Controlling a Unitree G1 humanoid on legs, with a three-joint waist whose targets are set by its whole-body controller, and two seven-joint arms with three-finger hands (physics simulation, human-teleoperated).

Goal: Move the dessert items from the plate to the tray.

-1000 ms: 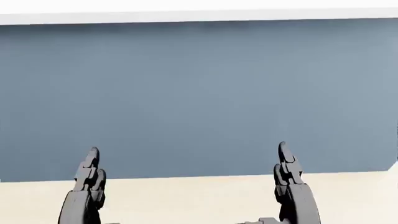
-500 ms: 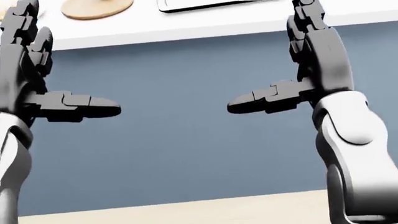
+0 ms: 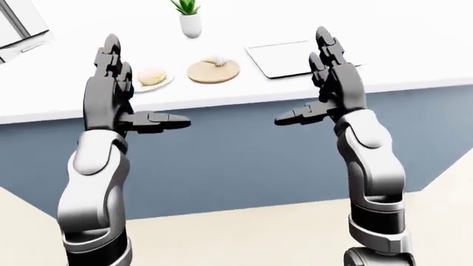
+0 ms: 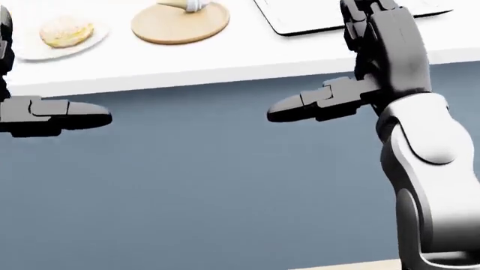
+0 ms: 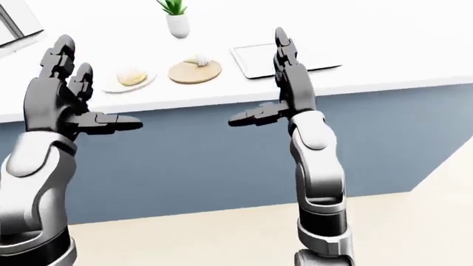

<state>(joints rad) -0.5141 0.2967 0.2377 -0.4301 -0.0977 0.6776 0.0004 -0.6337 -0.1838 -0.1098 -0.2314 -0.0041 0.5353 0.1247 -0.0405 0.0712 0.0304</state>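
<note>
Both hands are raised short of the counter, ready to reach; the left hand (image 3: 118, 100) and right hand (image 3: 332, 91) have fingers spread, holding nothing. The pastry (image 4: 66, 31) lies on the white plate (image 4: 26, 53) at far left; the tray (image 3: 277, 58) waits to the right, beyond a wooden board (image 3: 213, 71).

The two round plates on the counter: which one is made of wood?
The wooden plate, tan, lies nearer the tray. The white plate with the pastry lies further left.

bright, even simulator light, slightly blurred throughout, soft shadows, the white counter washed out
</note>
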